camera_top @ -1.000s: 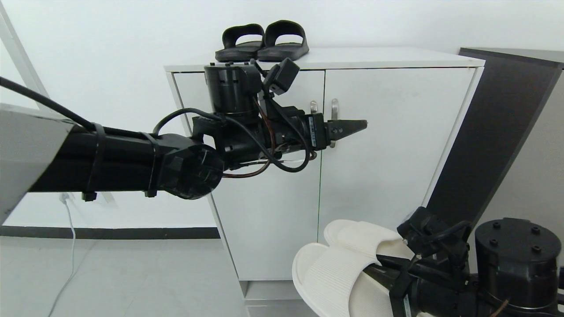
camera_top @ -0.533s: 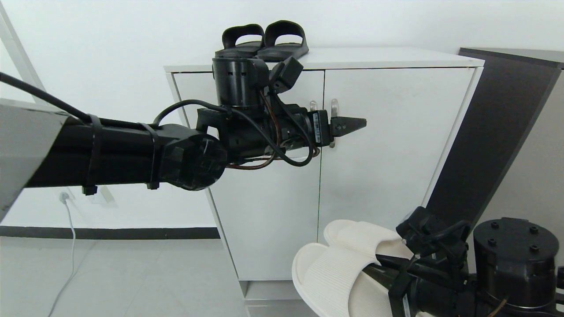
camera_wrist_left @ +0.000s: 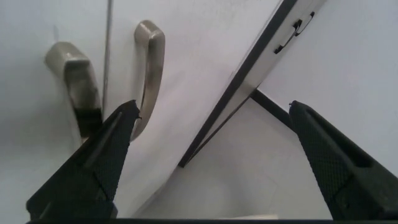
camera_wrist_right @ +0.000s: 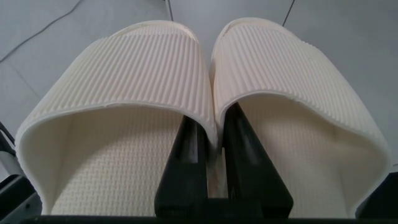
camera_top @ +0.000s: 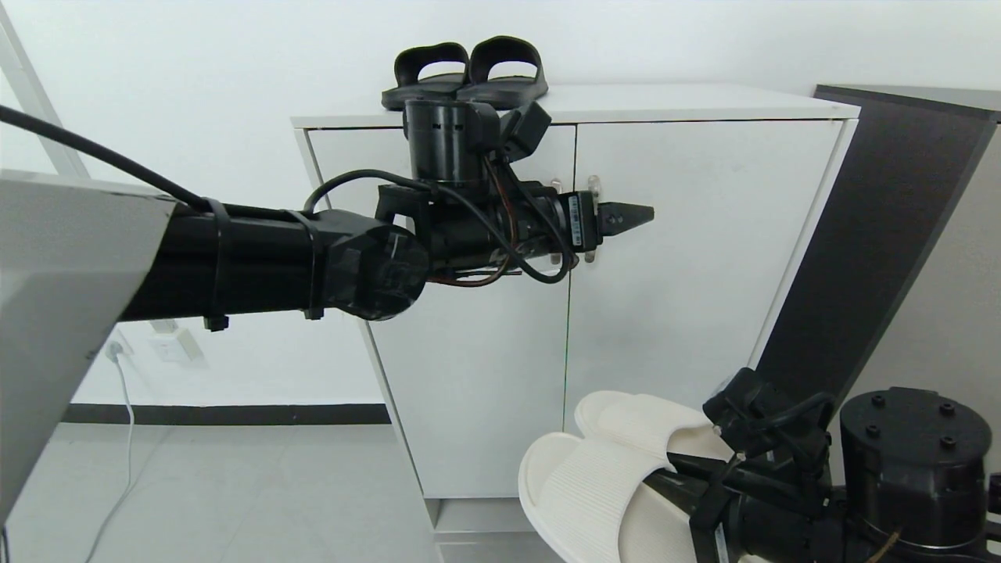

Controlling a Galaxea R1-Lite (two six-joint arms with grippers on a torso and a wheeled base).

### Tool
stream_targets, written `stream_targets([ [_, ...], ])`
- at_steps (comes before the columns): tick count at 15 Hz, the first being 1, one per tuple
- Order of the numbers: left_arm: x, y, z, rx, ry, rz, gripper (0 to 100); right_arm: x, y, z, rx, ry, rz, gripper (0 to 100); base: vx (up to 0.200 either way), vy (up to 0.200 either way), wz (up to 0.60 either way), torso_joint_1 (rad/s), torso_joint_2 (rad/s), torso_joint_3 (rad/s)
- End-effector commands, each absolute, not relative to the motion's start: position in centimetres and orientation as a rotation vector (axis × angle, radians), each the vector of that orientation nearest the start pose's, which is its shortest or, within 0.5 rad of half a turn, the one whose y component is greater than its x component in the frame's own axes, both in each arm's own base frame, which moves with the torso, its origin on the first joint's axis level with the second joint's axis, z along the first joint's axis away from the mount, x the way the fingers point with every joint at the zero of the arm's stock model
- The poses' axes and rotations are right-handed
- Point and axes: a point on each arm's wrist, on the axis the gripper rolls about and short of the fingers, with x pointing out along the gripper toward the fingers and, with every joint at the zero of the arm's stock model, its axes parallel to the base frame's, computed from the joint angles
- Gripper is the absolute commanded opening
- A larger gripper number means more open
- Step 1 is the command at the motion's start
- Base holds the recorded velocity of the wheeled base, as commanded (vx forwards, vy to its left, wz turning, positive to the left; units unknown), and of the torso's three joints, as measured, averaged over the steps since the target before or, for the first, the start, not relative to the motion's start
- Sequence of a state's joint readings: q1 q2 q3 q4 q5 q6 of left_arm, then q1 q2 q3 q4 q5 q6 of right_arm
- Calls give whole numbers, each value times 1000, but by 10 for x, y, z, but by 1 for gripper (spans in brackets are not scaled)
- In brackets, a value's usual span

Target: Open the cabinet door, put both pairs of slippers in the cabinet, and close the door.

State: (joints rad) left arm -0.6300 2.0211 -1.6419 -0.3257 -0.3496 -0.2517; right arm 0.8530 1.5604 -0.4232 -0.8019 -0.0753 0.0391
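Observation:
The white cabinet (camera_top: pixel 688 258) stands with both doors closed, two metal handles (camera_top: pixel 593 188) beside the middle seam. A black pair of slippers (camera_top: pixel 465 74) rests on its top. My left gripper (camera_top: pixel 626 217) is held level in front of the handles. In the left wrist view it (camera_wrist_left: pixel 212 107) is open, one fingertip (camera_wrist_left: pixel 127 115) close beside the right door's handle (camera_wrist_left: pixel 149 68), not gripping it. Low in front of the cabinet, my right gripper (camera_wrist_right: pixel 214 143) is shut on the white pair of slippers (camera_top: pixel 602 469), pinching their inner walls (camera_wrist_right: pixel 214 81) together.
A tall dark panel (camera_top: pixel 876 234) leans against the cabinet's right side. On the left, a wall socket with a white cable (camera_top: pixel 125 414) hangs down to the grey floor (camera_top: pixel 235 493), which lies open in front of the cabinet.
My left arm has stretched forward, bringing its gripper closer to the handles. The right arm and white slippers have stayed put.

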Motion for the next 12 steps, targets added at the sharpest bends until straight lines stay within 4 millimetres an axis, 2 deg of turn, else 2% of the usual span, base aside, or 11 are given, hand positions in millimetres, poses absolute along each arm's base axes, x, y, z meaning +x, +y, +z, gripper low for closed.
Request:
stream_targets([
  [1,344,-260,269,-212,173,-961,100,156,176,139,-117,321,764,0,0,0,0,0,0,0],
  [6,344,-268,267,-209,179,-975,100,156,176,139,-118,326,763,0,0,0,0,0,0,0],
  [7,343,-268,267,-210,180,-978,0,156,176,139,-118,326,762,0,0,0,0,0,0,0],
  [12,341,-266,269,-214,167,-983,0,152,176,138,-115,333,783,0,0,0,0,0,0,0],
])
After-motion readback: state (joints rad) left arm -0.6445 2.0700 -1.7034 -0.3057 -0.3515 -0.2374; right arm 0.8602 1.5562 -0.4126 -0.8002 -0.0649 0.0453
